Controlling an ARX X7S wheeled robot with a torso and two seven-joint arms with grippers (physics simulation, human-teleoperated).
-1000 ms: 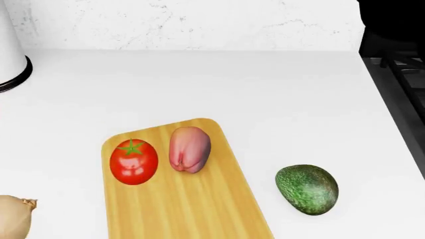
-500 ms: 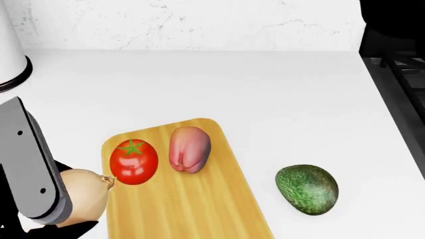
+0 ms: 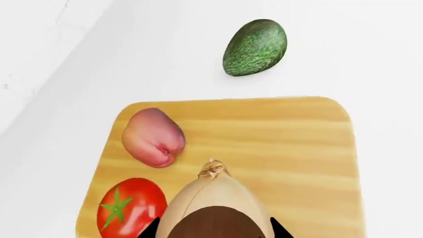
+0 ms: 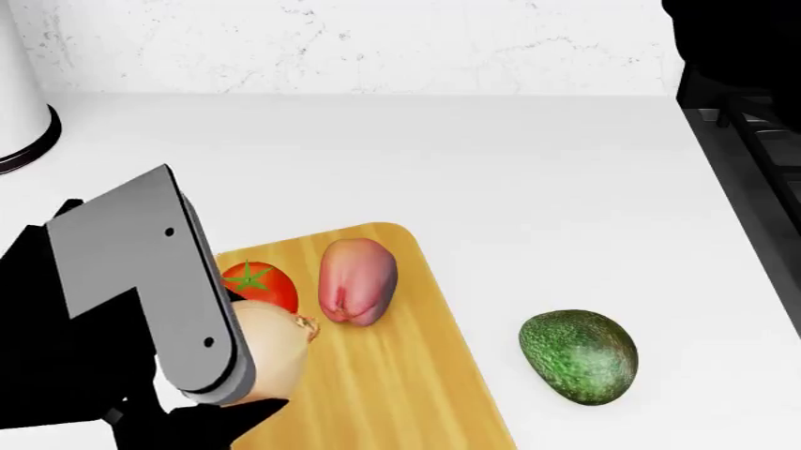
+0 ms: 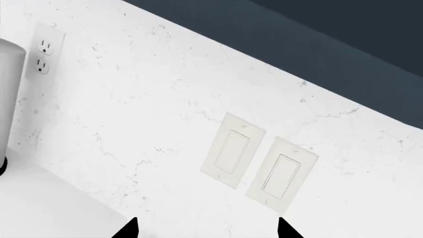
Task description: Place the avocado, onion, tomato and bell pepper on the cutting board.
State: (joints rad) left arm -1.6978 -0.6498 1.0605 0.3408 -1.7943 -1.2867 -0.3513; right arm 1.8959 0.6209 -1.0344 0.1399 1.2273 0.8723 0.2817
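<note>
My left gripper point(image 3: 215, 230) is shut on the tan onion point(image 4: 273, 349), holding it above the near left part of the wooden cutting board point(image 4: 400, 375). The onion point(image 3: 213, 198) hangs just beside the red tomato point(image 4: 265, 284) and hides part of it. The pinkish bell pepper point(image 4: 356, 281) lies on the board to the tomato's right. The dark green avocado point(image 4: 579, 356) rests on the white counter, right of the board and apart from it. My right gripper point(image 5: 206, 229) is open with nothing between its fingers, faces the wall, and does not show in the head view.
A white cylindrical appliance point(image 4: 19, 103) stands at the back left of the counter. A dark stove point(image 4: 763, 169) borders the counter on the right. The marbled wall carries an outlet point(image 5: 43, 54) and two light switches point(image 5: 258, 163).
The left arm has come in from the left. It lifted the onion off the counter and carried it rightward over the board's left side, partly covering the tomato.
</note>
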